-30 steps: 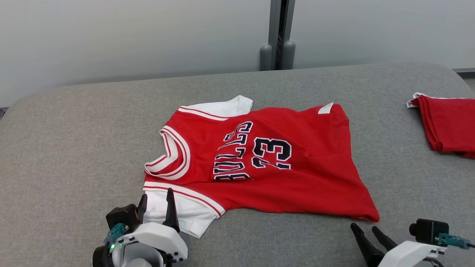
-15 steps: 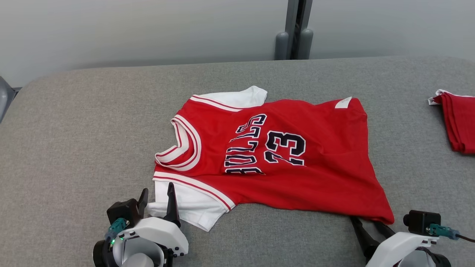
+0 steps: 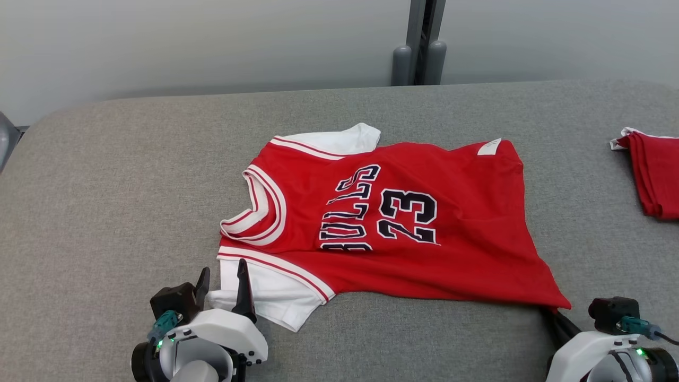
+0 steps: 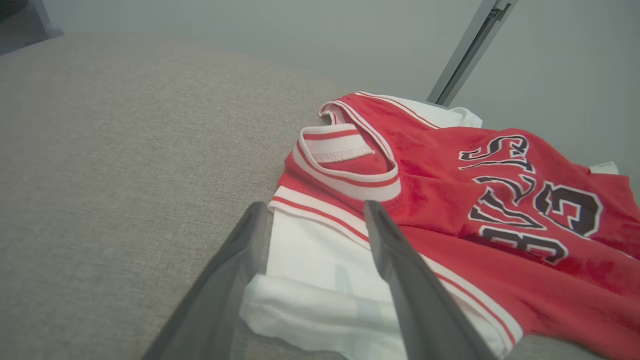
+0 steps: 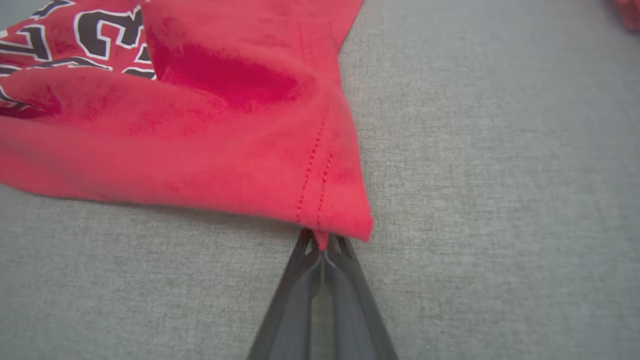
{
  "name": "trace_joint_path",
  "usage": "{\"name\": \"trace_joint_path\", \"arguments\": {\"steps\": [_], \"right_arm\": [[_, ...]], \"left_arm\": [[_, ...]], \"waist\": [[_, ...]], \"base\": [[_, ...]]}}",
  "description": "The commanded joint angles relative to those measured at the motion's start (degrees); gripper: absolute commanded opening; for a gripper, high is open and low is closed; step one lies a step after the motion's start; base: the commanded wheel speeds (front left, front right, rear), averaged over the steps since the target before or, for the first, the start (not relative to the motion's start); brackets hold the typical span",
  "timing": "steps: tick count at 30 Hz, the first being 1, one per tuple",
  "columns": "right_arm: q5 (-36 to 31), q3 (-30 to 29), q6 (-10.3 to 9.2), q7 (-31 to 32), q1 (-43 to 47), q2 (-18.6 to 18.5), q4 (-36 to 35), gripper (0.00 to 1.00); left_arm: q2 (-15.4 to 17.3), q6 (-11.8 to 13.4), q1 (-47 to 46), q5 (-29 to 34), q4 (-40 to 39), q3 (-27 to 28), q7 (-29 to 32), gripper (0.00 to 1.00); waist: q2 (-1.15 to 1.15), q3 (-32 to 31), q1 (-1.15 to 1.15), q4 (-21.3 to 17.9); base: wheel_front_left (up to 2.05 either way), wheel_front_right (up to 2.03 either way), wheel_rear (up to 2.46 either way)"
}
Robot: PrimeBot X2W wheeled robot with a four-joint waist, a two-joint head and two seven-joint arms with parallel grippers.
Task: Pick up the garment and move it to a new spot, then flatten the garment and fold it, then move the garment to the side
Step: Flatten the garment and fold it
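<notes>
**Grey table (image 3: 106, 185) is carrying a red jersey (image 3: 461, 254) while one gripper is pinching its corner**

Backed by a pale wall (image 3: 212, 42) and a grey post (image 3: 421, 53) beyond the far edge, the grey table is holding the red jersey face up around its middle. The collar is pointing toward the left edge and the hem toward the right edge. A white tag (image 3: 488, 147) is showing at the hem's far corner.

The right gripper (image 5: 322, 241) is coming in from the near right corner of the table. Its two dark fingers are pressed together on the jersey's near hem corner (image 3: 557, 302), and the stitched edge is bunching to a point at their tips.

The left gripper (image 3: 224, 266) is sitting by the near edge with its jaws spread wide and gripping nothing. One finger is lying just outside the white sleeve (image 3: 270, 297) and the other is standing over it. Whether either is touching the fabric cannot be told.

Bare grey surface is stretching wide from the collar to the left edge and running in a band along the far edge. A narrower gap is separating the hem from a folded red cloth (image 3: 655, 175) lying at the right edge. Along the near edge, open table is lying between the two grippers.
</notes>
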Motion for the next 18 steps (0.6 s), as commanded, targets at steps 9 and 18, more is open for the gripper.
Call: {"name": "trace_joint_path", "arguments": {"steps": [9, 18], "right_arm": [[-13.1, 2.9, -0.05, -1.6, -1.7, -7.9, -2.2, 0.0], [-12.3, 2.9, -0.05, 3.5, 0.3, -12.1, -5.6, 1.0]], "left_arm": [[0.3, 0.3, 0.2, -0.6, -0.5, -0.4, -0.3, 1.0], [0.3, 0.3, 0.6, -0.7, -0.8, -0.2, -0.3, 1.0]], "waist": [[0.0, -0.8, 0.0, -0.8], [0.0, -1.5, 0.0, -0.9]], "base": [[0.0, 0.0, 0.0], [0.0, 0.0, 0.0]]}}
